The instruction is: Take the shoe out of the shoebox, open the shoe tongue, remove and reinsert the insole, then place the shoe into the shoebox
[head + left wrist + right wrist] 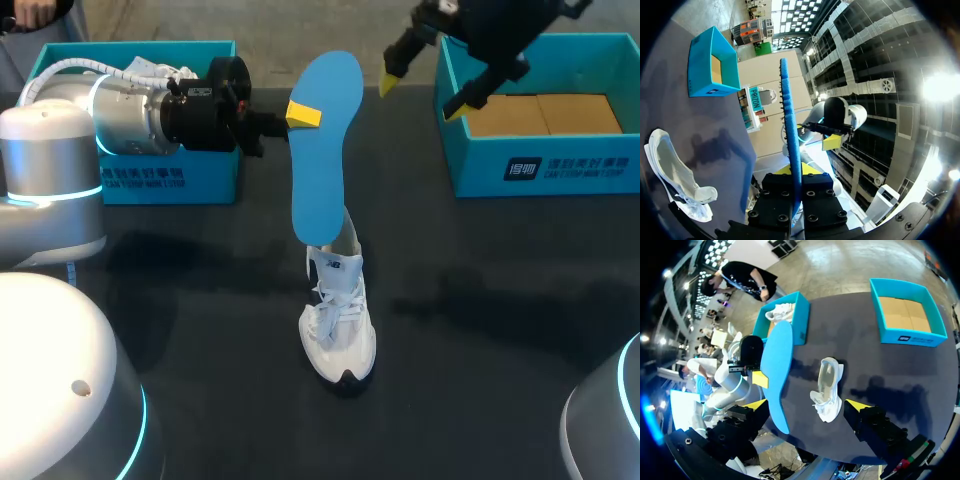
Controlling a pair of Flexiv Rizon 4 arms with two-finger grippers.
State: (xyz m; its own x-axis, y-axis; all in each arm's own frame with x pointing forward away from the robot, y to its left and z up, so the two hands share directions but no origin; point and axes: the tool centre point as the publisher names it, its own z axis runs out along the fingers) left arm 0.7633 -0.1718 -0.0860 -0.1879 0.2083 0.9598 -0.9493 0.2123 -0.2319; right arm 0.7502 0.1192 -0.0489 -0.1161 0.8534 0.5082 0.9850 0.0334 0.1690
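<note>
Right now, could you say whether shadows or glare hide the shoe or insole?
Head view: shoe evenly lit, shadows on the table beside it. Left wrist view: lamp glare, clear of the insole. Right wrist view: shadows beside the shoe, not over it.

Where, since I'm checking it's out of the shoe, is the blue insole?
In the head view, the blue insole is held upright in the air mid-table by the left pincer, with the white shoe below it.

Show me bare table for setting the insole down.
Bare table runs between the shoe and the right shoebox, also between the left shoebox and the shoe. Crowded mid-table: the insole in the left gripper hangs over the shoe.
</note>
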